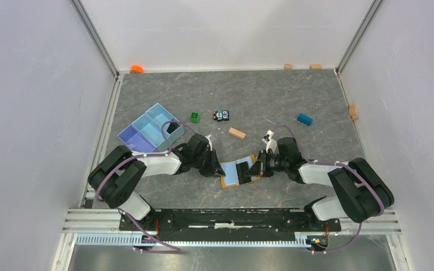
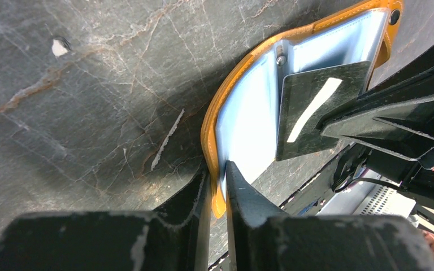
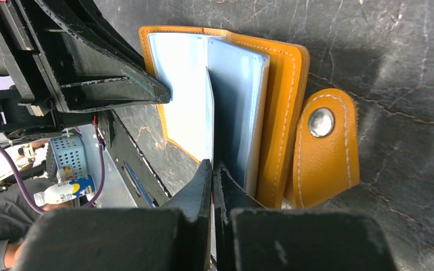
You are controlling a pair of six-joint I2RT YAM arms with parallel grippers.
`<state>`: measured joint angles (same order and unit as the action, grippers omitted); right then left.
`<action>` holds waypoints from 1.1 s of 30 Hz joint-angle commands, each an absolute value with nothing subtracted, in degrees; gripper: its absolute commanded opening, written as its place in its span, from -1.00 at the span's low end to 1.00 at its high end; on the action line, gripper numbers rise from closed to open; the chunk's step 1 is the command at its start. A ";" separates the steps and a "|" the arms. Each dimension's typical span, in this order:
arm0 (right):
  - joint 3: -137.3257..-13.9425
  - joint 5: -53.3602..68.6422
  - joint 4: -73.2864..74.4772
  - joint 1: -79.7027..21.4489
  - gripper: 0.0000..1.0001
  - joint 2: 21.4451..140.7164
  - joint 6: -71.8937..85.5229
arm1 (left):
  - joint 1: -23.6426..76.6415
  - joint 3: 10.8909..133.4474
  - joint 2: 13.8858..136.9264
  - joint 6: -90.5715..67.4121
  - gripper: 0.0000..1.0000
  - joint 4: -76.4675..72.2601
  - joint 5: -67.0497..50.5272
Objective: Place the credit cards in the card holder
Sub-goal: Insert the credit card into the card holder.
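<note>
The card holder [image 1: 233,174] lies open on the table between my two grippers, orange outside and pale blue inside. My left gripper [image 1: 215,167] is shut on its left orange edge [image 2: 210,135]. My right gripper [image 1: 258,167] is shut on a dark credit card [image 2: 316,107], which it holds against the holder's pale right half. In the right wrist view this card shows edge-on [image 3: 211,124] between my fingertips, beside the orange cover [image 3: 285,113] and its snap tab [image 3: 322,147]. I cannot tell a light blue card apart from the pale lining.
A light blue divided tray [image 1: 150,129] with something dark in one compartment stands behind the left arm. A green block [image 1: 194,117], a toy car [image 1: 221,115], a wooden block [image 1: 237,133] and a small blue block [image 1: 304,119] lie behind the holder.
</note>
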<state>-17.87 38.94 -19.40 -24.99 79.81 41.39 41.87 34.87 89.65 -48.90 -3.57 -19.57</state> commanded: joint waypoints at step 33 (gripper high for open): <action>-20.52 29.46 -15.55 -26.72 -1.00 89.05 35.46 | 42.10 35.85 92.01 -47.11 -0.65 -2.64 -17.31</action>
<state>-21.10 37.47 -21.34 -25.89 86.89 39.97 41.87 35.11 90.21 -48.86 -3.97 -19.75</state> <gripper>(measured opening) 0.006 0.186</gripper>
